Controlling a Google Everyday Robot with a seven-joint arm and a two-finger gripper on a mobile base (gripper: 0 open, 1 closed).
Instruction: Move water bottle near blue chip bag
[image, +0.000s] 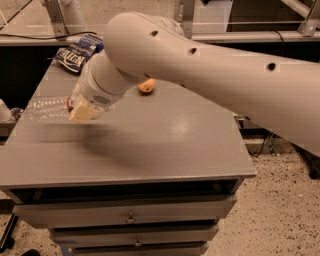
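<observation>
Gripper (84, 111) tight around water bottle (46, 107) above table's (190, 150) left side

Grey drawer cabinet (175, 212), speckled floor (282, 217), perhaps terrazzo

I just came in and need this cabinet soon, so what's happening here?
The robot's arm reaches across the grey cabinet top; its gripper holds the water bottle sideways near the left edge. The blue chip bag lies at the back left corner, apart from the bottle. An orange fruit sits partly behind the arm.
</observation>
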